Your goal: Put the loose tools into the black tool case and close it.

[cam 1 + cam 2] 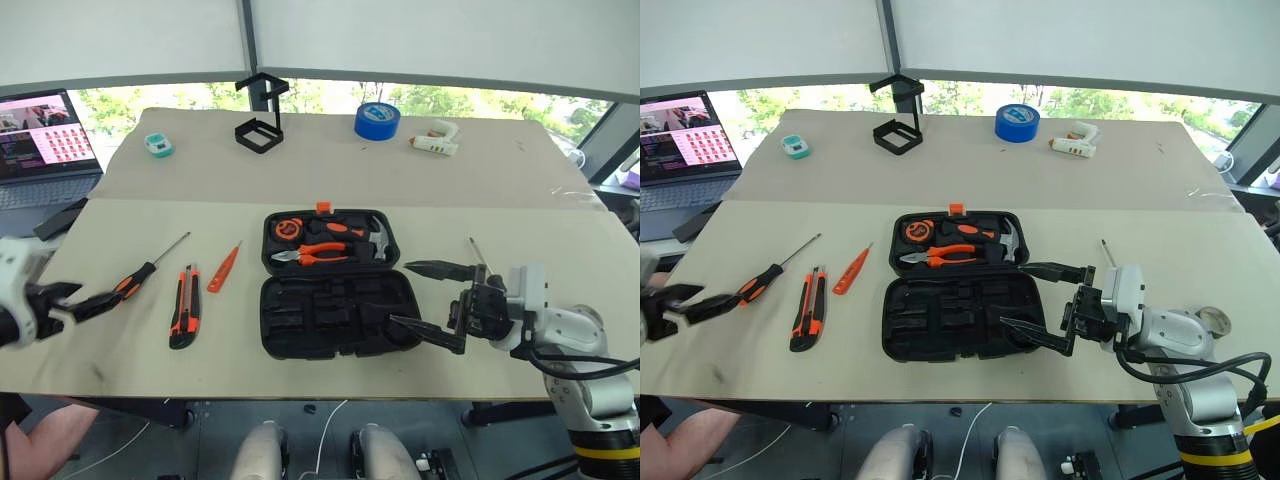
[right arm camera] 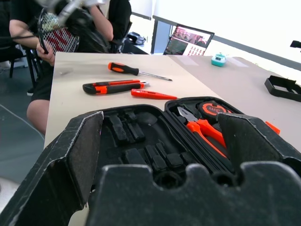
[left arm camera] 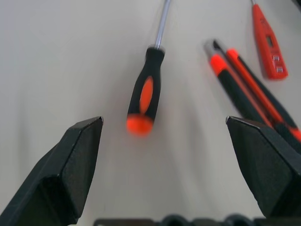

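Laptop (image 1: 45,140): open, at the far left edge of the table (image 1: 130,360).
Left gripper (image 1: 78,304): fingers spread apart, nothing between them; it hovers low over the table's left side, its tips just short of the butt of the screwdriver handle.
Screwdriver (image 1: 138,277): orange-and-black handle, lying flat, shaft angled away toward the far right; left of the utility knife.
Utility knife (image 1: 184,306): orange and black, lying flat, roughly front to back, between the screwdriver and the tester.
Tester screwdriver (image 1: 223,268): slim, orange, lying flat at a slant, between the knife and the case.
Small teal device (image 1: 159,145): on the far sheet, left of the wire stand.
Black wire stand (image 1: 259,115): upright at the far side of the table.
Black tool case (image 1: 335,315): open flat at table centre; the near half shows bare moulded recesses, the far half holds pliers (image 1: 315,254), a tape measure (image 1: 288,228) and a hammer (image 1: 375,240); orange latch on the far edge.
Blue tape roll (image 1: 377,120): on the far sheet, right of the stand.
White glue gun (image 1: 436,140): lying just right of the blue roll.
Second screwdriver (image 1: 477,252): its shaft shows behind the right gripper; the handle is hidden.
Right gripper (image 1: 428,300): fingers wide apart, empty, pointing across toward the case's right edge.
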Controlling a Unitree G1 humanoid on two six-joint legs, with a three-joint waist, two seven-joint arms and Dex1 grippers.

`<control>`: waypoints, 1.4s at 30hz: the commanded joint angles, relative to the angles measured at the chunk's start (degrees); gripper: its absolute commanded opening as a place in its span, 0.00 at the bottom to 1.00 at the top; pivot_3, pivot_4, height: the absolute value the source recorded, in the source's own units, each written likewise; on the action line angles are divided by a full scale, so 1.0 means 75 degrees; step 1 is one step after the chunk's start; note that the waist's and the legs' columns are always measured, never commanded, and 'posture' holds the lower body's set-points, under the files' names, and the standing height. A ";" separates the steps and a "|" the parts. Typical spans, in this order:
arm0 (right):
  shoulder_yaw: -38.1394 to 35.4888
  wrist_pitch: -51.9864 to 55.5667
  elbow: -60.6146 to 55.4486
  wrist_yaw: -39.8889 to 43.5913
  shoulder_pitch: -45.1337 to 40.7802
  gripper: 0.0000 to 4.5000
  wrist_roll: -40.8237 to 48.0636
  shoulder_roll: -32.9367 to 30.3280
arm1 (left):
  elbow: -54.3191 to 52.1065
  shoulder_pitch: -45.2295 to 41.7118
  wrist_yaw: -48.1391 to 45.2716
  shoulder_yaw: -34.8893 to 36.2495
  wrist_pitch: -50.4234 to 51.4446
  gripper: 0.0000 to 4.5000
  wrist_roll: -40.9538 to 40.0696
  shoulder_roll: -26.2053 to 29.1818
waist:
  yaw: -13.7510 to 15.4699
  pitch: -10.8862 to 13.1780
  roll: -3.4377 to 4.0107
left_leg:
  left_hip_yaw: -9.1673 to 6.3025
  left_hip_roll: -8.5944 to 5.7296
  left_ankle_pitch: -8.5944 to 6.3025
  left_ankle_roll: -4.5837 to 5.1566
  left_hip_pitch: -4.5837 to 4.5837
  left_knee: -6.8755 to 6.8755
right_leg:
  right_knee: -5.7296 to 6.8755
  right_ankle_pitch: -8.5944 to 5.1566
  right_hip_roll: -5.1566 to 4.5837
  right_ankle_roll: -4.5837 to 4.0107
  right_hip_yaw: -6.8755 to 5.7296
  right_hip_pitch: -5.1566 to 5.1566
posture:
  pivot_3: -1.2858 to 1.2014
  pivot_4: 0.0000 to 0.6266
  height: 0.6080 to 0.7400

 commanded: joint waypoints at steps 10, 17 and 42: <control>-0.0302 0.0439 -0.0279 -0.0728 -0.0399 1.00 0.0052 0.0039 | 0.2661 -0.2240 -0.1320 -0.1992 -0.0689 0.65 0.1635 -0.0437 | -0.0055 0.0003 -0.0007 | 0.0008 0.0001 0.0008 -0.0009 -0.0030 0.0004 | 0.0035 -0.0004 0.0004 0.0005 0.0005 -0.0045 | 0.52 0.24 1.00; -0.0630 0.0357 -0.0352 -0.0513 -0.0258 1.00 0.0309 -0.0106 | 0.2126 -0.1924 -0.2539 -0.0905 -0.2178 0.19 0.1135 -0.0210 | -0.0014 0.0006 -0.0014 | 0.0005 0.0006 0.0008 -0.0008 -0.0039 0.0011 | 0.0040 -0.0008 -0.0001 0.0011 0.0005 -0.0050 | 0.52 0.24 1.00; -0.0993 0.1118 0.0235 0.0257 -0.0406 1.00 -0.0038 -0.1561 | -0.2254 -0.3613 -0.2063 -0.5811 -0.1686 0.19 0.3766 -0.3201 | 0.0055 0.0014 -0.0021 | -0.0015 -0.0002 -0.0010 0.0025 -0.0051 0.0096 | 0.0042 -0.0009 0.0018 0.0025 0.0010 -0.0012 | 0.52 0.24 1.00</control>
